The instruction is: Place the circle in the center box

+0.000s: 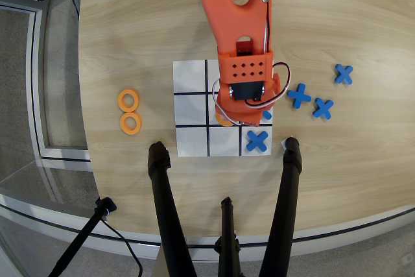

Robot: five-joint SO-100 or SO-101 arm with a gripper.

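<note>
My orange arm (243, 63) reaches from the far edge over the white 3x3 board (191, 76). Its wrist and motor cover most of the center box (213, 98). The gripper (227, 120) points down over that cell, and the wrist hides its jaws. A rounded orange piece (222, 120) peeks out at the cell's lower left; I cannot tell whether it is the circle or a fingertip. Two orange rings (129, 100) (131, 122) lie on the table left of the board.
A blue X (257, 140) lies in the board's near right cell, and another (266, 115) is half hidden in the middle right cell. Three more blue X pieces (298, 95) (322, 108) (343, 74) lie to the right. Black tripod legs (162, 186) (290, 173) stand at the near edge.
</note>
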